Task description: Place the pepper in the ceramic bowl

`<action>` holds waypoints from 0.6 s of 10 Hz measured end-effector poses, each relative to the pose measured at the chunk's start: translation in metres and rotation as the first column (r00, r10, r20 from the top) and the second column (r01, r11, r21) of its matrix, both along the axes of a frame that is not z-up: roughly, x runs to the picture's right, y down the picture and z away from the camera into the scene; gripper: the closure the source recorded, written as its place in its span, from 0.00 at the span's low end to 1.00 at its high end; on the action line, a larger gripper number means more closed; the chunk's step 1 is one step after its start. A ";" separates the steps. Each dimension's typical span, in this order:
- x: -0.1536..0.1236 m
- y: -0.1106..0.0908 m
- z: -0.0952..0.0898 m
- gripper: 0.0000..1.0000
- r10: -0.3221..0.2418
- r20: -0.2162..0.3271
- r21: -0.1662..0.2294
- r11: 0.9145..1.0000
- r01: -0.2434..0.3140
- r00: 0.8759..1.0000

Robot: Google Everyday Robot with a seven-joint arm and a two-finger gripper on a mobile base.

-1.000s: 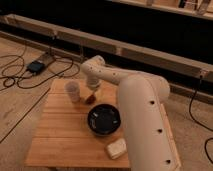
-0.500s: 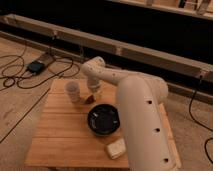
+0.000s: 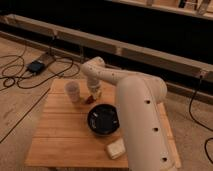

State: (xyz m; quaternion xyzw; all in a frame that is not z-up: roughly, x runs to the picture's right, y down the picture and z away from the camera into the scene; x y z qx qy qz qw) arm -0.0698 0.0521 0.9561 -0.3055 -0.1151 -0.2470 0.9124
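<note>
The pepper (image 3: 89, 99) is a small reddish item on the wooden table (image 3: 60, 135), between the white cup and the bowl's far rim. The ceramic bowl (image 3: 104, 120) is wide, glossy and dark, in the middle of the table. My gripper (image 3: 93, 94) reaches down at the end of the white arm (image 3: 135, 115), right over the pepper and beside the cup. It is close to or touching the pepper; I cannot tell whether it holds it.
A small white cup (image 3: 73, 91) stands left of the gripper. A pale block (image 3: 115, 148) lies near the table's front edge. A black device (image 3: 36, 66) with cables lies on the floor at the left. A dark wall with a rail runs behind.
The gripper end has lowered slightly toward the pepper beside the cup. The bowl, cup and block have not moved.
</note>
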 end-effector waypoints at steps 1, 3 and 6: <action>0.002 -0.003 0.000 1.00 0.004 -0.006 0.004 1.000 -0.004 1.000; 0.006 -0.013 -0.005 1.00 0.018 -0.014 0.017 1.000 -0.017 1.000; 0.014 -0.032 -0.031 1.00 0.037 0.002 0.026 0.999 -0.037 0.999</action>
